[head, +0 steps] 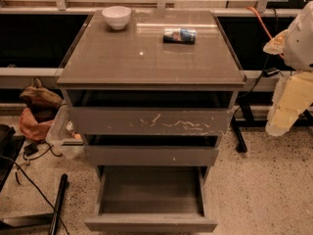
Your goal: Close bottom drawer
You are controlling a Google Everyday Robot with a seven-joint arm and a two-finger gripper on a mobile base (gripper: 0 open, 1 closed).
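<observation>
The bottom drawer (151, 223) of the grey-brown cabinet (146, 58) is pulled far out toward me. Its shallow box interior (150, 189) is empty and its plain flat front is nearest the lower edge of the view. Above it, the mid-sized drawer (151, 155) with a small white speck and the widest drawer (151, 121) with whitish scratches each stand slightly out. My gripper (286, 106), on the white and cream arm, hangs at the far right, higher than the top drawer. It is well apart from the cabinet and touches nothing.
A white bowl (116, 16) and a can lying on its side (179, 35) sit on the cabinet top. Bags (35, 112), a clear plastic bin (62, 133), cables and a black pole (58, 202) lie left. A black stand leg (239, 131) is to the right.
</observation>
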